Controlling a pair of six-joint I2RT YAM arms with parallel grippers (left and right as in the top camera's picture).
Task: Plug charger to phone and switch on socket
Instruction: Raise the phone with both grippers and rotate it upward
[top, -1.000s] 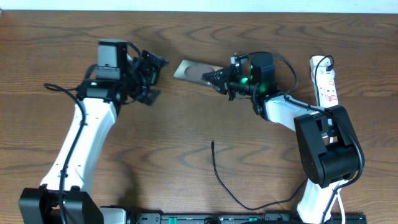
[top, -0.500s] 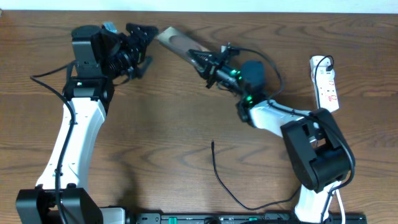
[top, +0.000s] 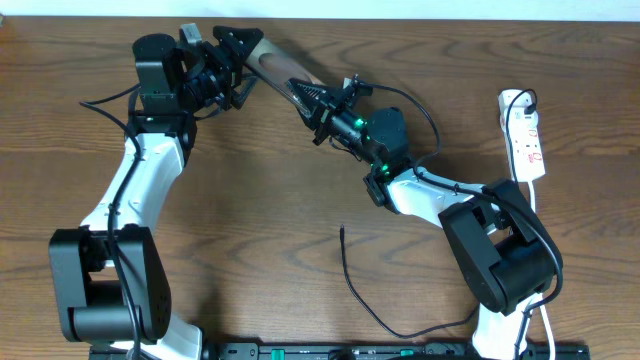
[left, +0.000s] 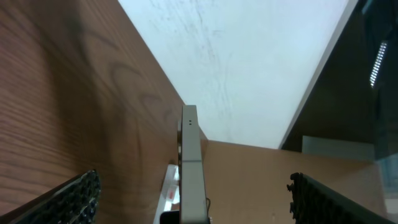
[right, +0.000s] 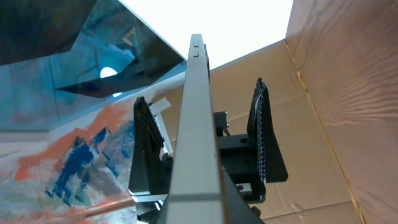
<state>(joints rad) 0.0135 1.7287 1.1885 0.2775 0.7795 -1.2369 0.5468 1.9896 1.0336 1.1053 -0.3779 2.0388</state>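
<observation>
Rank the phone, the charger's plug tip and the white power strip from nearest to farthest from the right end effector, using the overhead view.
1. The phone: clamped in the right end effector, toward the far side of the table.
2. The charger's plug tip: lying free mid-table, closer to the arm bases.
3. The white power strip: out by the right edge.

The overhead camera looks down on the whole bench (top: 250, 220) from well above. The left wrist camera looks out between the left arm's fingers (left: 68, 202), close on the phone (left: 191, 174), which is edge-on midway between them. The right wrist camera faces the opposite way along that same phone edge, seeing those fingers head-on, one either side.
</observation>
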